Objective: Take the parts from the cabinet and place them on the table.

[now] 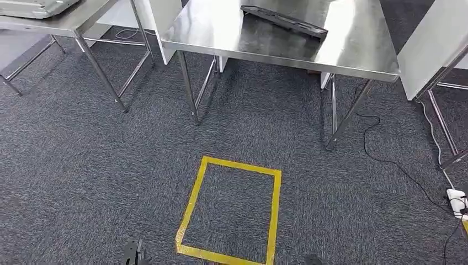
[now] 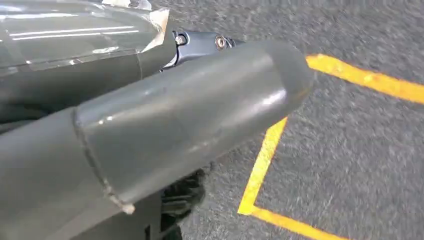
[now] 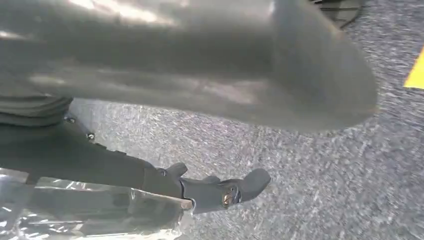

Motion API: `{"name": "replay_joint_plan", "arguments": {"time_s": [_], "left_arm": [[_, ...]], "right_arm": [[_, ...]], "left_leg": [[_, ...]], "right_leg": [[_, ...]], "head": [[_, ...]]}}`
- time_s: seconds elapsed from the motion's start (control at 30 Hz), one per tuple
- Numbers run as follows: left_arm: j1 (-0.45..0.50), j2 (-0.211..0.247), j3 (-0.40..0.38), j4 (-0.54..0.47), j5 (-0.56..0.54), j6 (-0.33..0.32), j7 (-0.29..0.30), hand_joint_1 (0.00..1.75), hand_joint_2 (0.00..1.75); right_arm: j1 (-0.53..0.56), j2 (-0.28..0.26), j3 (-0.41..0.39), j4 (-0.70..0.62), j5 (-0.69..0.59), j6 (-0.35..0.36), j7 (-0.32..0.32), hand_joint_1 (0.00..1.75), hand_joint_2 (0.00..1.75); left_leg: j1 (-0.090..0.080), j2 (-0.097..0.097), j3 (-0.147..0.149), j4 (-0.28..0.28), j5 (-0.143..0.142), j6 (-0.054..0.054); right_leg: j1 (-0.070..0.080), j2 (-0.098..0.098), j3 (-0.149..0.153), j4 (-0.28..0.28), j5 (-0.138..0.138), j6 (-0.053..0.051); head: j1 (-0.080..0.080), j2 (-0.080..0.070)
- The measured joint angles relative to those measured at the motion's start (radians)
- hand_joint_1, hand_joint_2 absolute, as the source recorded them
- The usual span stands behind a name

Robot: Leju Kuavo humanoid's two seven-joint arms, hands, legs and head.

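A long dark flat part lies on the steel table ahead of me, near its far side. My left hand hangs low beside my body over the carpet, its thick grey thumb stretched out, with clear film along the fingers and nothing visibly held. My right hand also hangs low, with the thumb and a dark finger extended and nothing between them. The cabinet is out of sight.
A yellow tape square marks the grey carpet just in front of me. A second steel table with a grey case stands at the far left. White panels flank the tables. A black cable and a white power strip lie at the right.
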Motion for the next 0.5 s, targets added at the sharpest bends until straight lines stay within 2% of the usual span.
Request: {"name": "replay_joint_plan", "arguments": {"time_s": [0.03, 0.07, 0.1, 0.13, 0.17, 0.2, 0.23, 0.27, 0.3, 0.33, 0.37, 0.4, 0.43, 0.47, 0.5], "left_arm": [[0.000, 0.000, 0.000, 0.000, 0.000, 0.002, 0.000, 0.00, 0.00], [-0.001, -0.001, 0.000, 0.000, 0.001, 0.006, 0.000, 0.00, 0.00], [-0.001, -0.001, 0.001, 0.000, 0.002, 0.008, -0.001, 0.00, 0.00], [0.000, -0.001, 0.002, 0.000, 0.002, 0.008, -0.001, 0.00, 0.00], [0.001, -0.002, 0.005, 0.000, 0.002, 0.009, 0.000, 0.00, 0.00], [0.002, -0.002, 0.006, 0.001, 0.002, 0.010, 0.000, 0.00, 0.00], [0.002, -0.002, 0.007, 0.002, 0.002, 0.010, 0.000, 0.00, 0.00], [0.000, -0.002, 0.008, 0.001, 0.002, 0.012, 0.000, 0.00, 0.00], [-0.001, -0.001, 0.009, 0.001, 0.002, 0.016, 0.000, 0.00, 0.00], [-0.001, -0.001, 0.010, 0.001, 0.002, 0.016, 0.000, 0.00, 0.00], [0.000, -0.001, 0.011, 0.002, 0.002, 0.018, 0.000, 0.00, 0.00], [0.001, -0.001, 0.012, 0.002, 0.003, 0.019, 0.000, 0.00, 0.00], [0.001, -0.001, 0.013, 0.002, 0.003, 0.019, 0.002, 0.00, 0.00], [0.001, 0.000, 0.014, 0.002, 0.003, 0.019, 0.003, 0.00, 0.00], [0.000, 0.000, 0.015, 0.002, 0.003, 0.019, 0.003, 0.00, 0.00]], "right_arm": [[0.000, 0.002, 0.000, 0.000, 0.001, 0.000, 0.000, 0.00, 0.00], [0.000, 0.002, 0.000, 0.000, 0.004, -0.001, 0.000, 0.00, 0.00], [-0.001, 0.005, 0.000, 0.000, 0.007, -0.002, 0.000, 0.00, 0.00], [-0.002, 0.006, 0.000, 0.000, 0.008, -0.004, 0.000, 0.00, 0.00], [-0.002, 0.008, 0.000, 0.000, 0.010, -0.005, 0.000, 0.00, 0.00], [0.000, 0.010, 0.000, 0.000, 0.010, -0.005, 0.000, 0.00, 0.00], [0.002, 0.011, 0.000, 0.001, 0.010, -0.006, 0.000, 0.00, 0.00], [0.002, 0.013, 0.000, 0.001, 0.011, -0.007, 0.000, 0.00, 0.00], [0.001, 0.017, 0.000, 0.002, 0.013, -0.007, 0.000, 0.00, 0.00], [0.001, 0.018, 0.000, 0.002, 0.015, -0.008, 0.000, 0.00, 0.00], [0.002, 0.019, 0.000, 0.002, 0.020, -0.008, 0.001, 0.00, 0.00], [0.004, 0.019, 0.000, 0.002, 0.027, -0.008, 0.003, 0.00, 0.00], [0.006, 0.019, 0.000, 0.002, 0.029, -0.007, 0.003, 0.00, 0.00], [0.008, 0.019, 0.000, 0.003, 0.031, -0.005, 0.004, 0.00, 0.00], [0.009, 0.018, 0.000, 0.003, 0.031, -0.003, 0.004, 0.00, 0.00]], "left_leg": [[0.004, 0.000, 0.068, -0.095, 0.017, -0.001], [0.006, -0.002, 0.121, -0.171, 0.001, -0.004], [0.001, -0.008, 0.129, -0.191, 0.002, 0.002], [0.000, -0.006, 0.120, -0.189, 0.002, 0.005], [-0.006, -0.006, 0.116, -0.184, 0.004, 0.013], [-0.009, -0.005, 0.110, -0.184, 0.010, 0.024], [-0.004, 0.000, 0.101, -0.187, 0.019, 0.039], [-0.006, -0.001, 0.092, -0.187, 0.028, 0.051], [-0.007, -0.001, 0.081, -0.187, 0.032, 0.061], [-0.009, -0.001, 0.066, -0.187, 0.040, 0.070], [-0.012, -0.002, 0.054, -0.187, 0.048, 0.072], [-0.014, -0.005, 0.043, -0.187, 0.056, 0.072], [-0.015, -0.009, 0.034, -0.186, 0.064, 0.072], [-0.017, -0.018, 0.025, -0.186, 0.072, 0.071], [-0.019, -0.027, 0.018, -0.186, 0.079, 0.069]], "right_leg": [[-0.001, 0.000, -0.004, 0.004, 0.004, 0.006], [0.006, 0.000, -0.009, 0.006, 0.007, 0.012], [0.008, 0.000, -0.015, 0.012, 0.011, 0.018], [0.010, 0.000, -0.016, 0.015, 0.017, 0.026], [0.011, 0.000, -0.018, 0.015, 0.022, 0.033], [0.007, 0.000, -0.022, 0.016, 0.027, 0.042], [0.000, 0.000, -0.031, 0.023, 0.019, 0.044], [0.001, 0.001, -0.054, 0.054, -0.015, 0.041], [0.001, 0.002, -0.078, 0.116, -0.059, 0.034], [0.001, 0.002, -0.113, 0.207, -0.105, 0.031], [0.001, 0.002, -0.139, 0.285, -0.137, 0.031], [0.001, 0.002, -0.154, 0.342, -0.150, 0.035], [0.001, 0.003, -0.147, 0.352, -0.139, 0.041], [0.003, 0.005, -0.112, 0.309, -0.114, 0.048], [0.005, 0.010, -0.056, 0.225, -0.086, 0.048]], "head": [[-0.001, 0.000], [-0.003, 0.000], [-0.004, 0.000], [-0.002, 0.000], [-0.003, 0.000], [-0.002, 0.000], [-0.003, 0.000], [0.000, 0.000], [0.006, 0.000], [0.006, 0.000], [0.006, 0.000], [0.007, 0.000], [0.006, 0.000], [0.006, 0.000], [0.007, 0.000]]}}
